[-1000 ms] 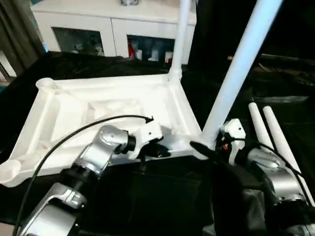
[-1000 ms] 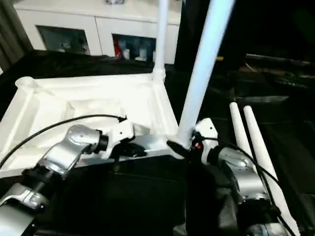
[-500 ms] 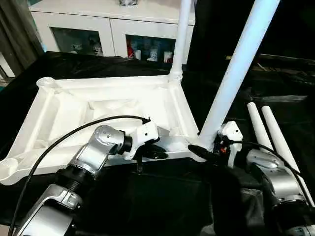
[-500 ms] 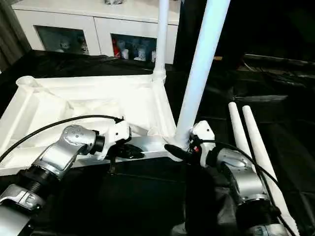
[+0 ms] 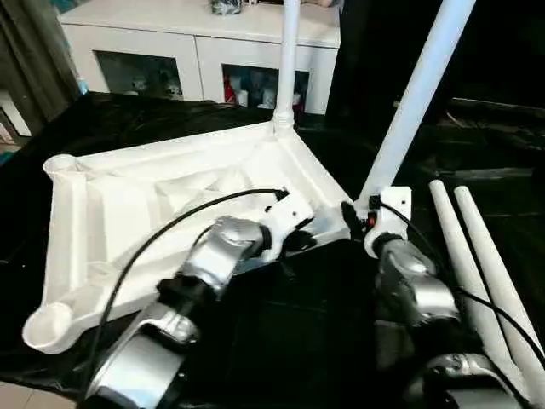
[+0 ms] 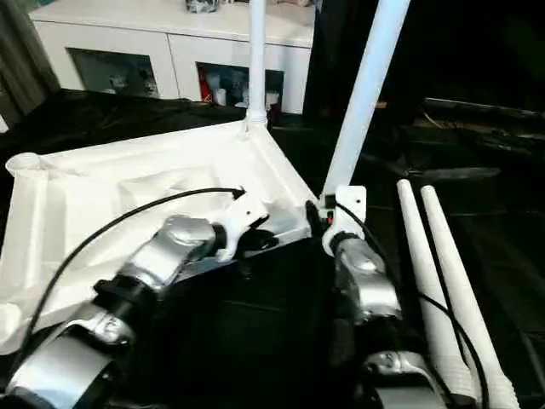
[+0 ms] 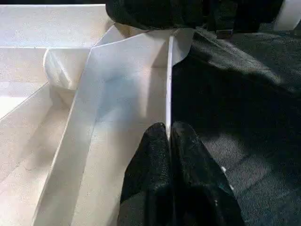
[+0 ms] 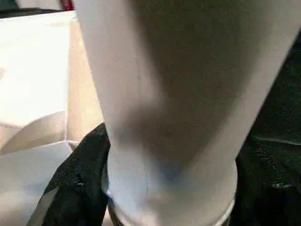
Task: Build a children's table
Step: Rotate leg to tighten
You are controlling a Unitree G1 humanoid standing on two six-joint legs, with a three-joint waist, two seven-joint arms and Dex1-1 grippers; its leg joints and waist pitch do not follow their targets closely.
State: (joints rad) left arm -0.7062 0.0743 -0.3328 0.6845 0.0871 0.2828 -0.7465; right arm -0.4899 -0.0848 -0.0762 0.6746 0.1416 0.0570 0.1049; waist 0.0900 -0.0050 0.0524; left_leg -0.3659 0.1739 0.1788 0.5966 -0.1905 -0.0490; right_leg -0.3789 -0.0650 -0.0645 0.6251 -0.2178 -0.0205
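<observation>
Rotated since earlier, the children's table (image 5: pixel 128 204) could slip from the shut left claw (image 7: pixel 169 141) pinching its rim while the right claw (image 5: pixel 358 223) grips the near-corner leg (image 5: pixel 409 102) and tilts it.

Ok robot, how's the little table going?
Left gripper pinching tabletop rim. Right gripper around near leg. Two legs standing, two spare legs lying right.

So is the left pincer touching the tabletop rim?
Touching: the left wrist view shows the left pincer closed on the tabletop rim's thin edge.
</observation>
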